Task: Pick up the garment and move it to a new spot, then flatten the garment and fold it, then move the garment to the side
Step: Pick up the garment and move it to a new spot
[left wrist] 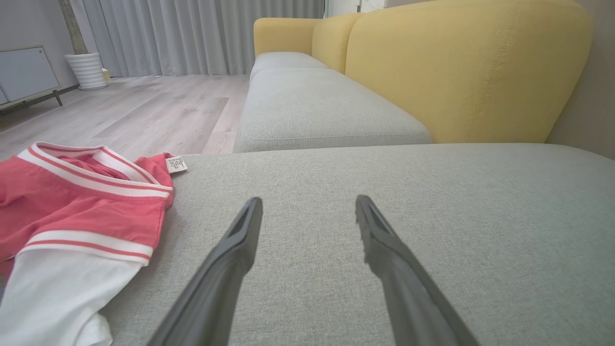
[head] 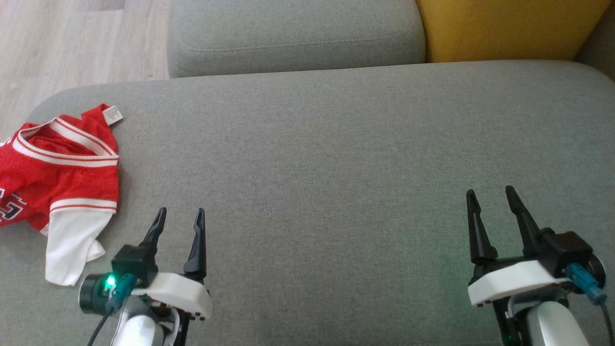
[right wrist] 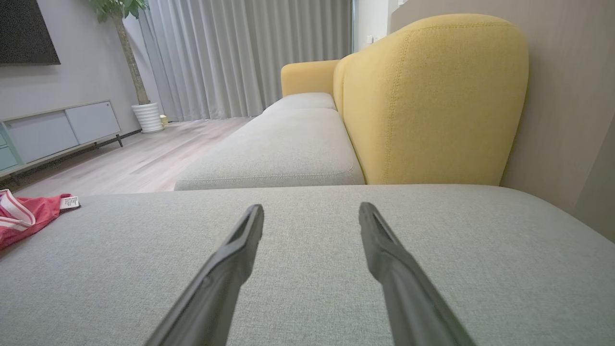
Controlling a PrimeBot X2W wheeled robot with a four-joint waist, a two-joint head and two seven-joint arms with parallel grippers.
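Note:
The garment (head: 57,182) is a red jersey with white striped trim and a white sleeve, lying crumpled at the left end of the grey cushion (head: 336,158). In the left wrist view the garment (left wrist: 77,216) fills the lower left; in the right wrist view the garment (right wrist: 24,216) peeks in at the far left edge. My left gripper (head: 181,212) is open over bare cushion just right of the jersey, not touching it. Far over on the right, my right gripper (head: 489,191) is open above bare cushion, holding nothing.
A second grey seat cushion (head: 293,36) lies beyond the one in front, with a yellow backrest (head: 509,29) to its right. Pale wood floor (head: 72,43) drops away past the cushion's left edge. A low cabinet (right wrist: 62,129) and a white plant pot (right wrist: 146,117) stand far off.

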